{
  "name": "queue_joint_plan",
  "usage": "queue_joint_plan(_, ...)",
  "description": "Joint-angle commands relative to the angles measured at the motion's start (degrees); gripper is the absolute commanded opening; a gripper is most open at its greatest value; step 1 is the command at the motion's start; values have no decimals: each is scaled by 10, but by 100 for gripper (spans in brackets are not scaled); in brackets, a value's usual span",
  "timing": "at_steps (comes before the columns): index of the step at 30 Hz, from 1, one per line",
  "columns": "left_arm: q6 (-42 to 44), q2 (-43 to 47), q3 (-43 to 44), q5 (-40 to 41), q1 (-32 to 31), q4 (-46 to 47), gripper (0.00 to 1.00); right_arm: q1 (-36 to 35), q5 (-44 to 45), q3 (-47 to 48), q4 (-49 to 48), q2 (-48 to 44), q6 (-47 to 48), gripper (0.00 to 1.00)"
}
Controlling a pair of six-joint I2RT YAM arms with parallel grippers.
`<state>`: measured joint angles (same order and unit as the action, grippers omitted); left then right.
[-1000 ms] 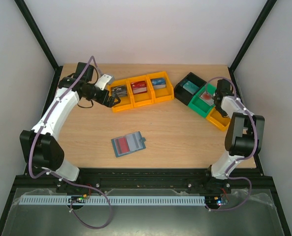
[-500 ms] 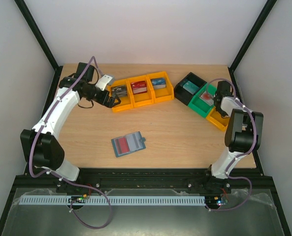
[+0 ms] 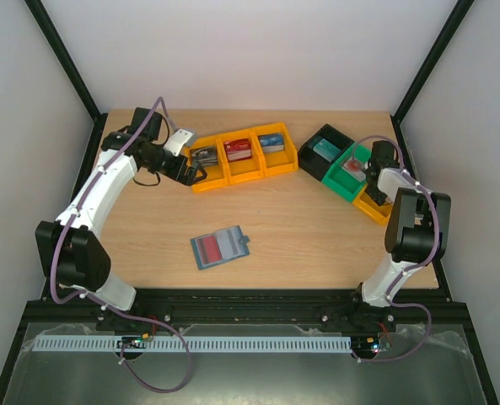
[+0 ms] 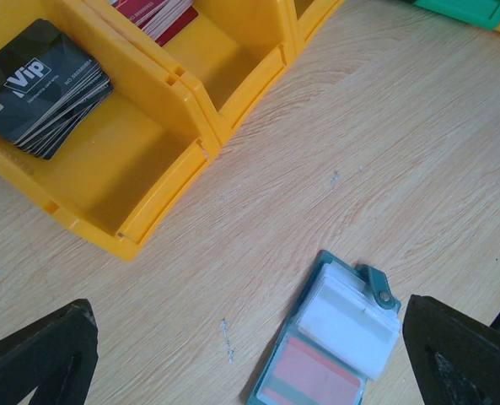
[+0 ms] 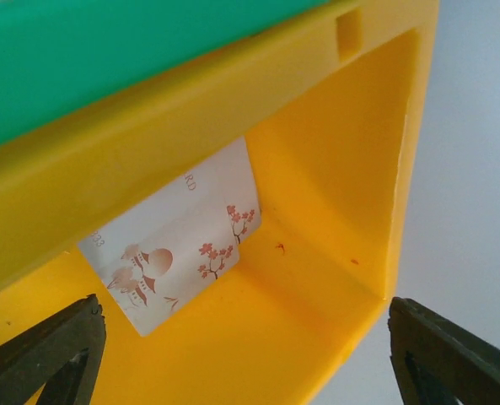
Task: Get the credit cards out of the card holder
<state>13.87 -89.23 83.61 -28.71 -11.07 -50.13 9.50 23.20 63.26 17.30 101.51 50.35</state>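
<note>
The teal card holder (image 3: 220,247) lies open on the table, snap tab to the right. In the left wrist view the card holder (image 4: 330,337) shows a red card (image 4: 313,375) in a clear sleeve and pale sleeves beside it. My left gripper (image 3: 192,173) hangs open by the yellow bins, and in its wrist view the left gripper (image 4: 250,363) holds nothing. Over the far-right yellow bin (image 3: 373,206) my right gripper (image 3: 373,187) is open. A white blossom-print card (image 5: 178,249) lies loose in that bin (image 5: 317,278), below the right gripper (image 5: 245,354).
Three joined yellow bins (image 3: 243,156) hold stacks of cards: black VIP cards (image 4: 43,84) and red ones (image 4: 153,13). A black bin (image 3: 324,150) and a green bin (image 3: 348,173) stand beside the right yellow one. Walls close in on both sides.
My right gripper has gone from shut to open over the far-right yellow bin. The left arm and the card holder have not moved.
</note>
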Motion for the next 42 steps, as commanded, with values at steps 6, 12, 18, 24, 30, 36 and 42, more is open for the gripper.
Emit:
queue_joint_plan(6,8,0,9,-9,-2,-12,100,0,-4,-1,-17,-39,-16,93)
queue_joint_plan(12,8,4,6,-14,-3,-11,99,1,-3,1,-86,-110,-99,96)
queue_joint_plan(18,8,10,-2,-14,-3,-7,100,2,60,23,-167,-182,-265,99)
queue_joint_plan(24,7,12,-5,-16,-3,-5,100,3,21,94,-20,-215,-582,66)
queue_joint_plan(30,6,11,-8,-22,-3,-4,100,3,-8,76,77,-212,-737,4)
queue_joint_plan(36,7,10,-11,-23,-6,-3,100,3,-72,38,110,-160,-767,2)
queue_joint_plan(42,9,11,-15,-22,-10,-2,99,13,-149,3,96,-99,-780,2)
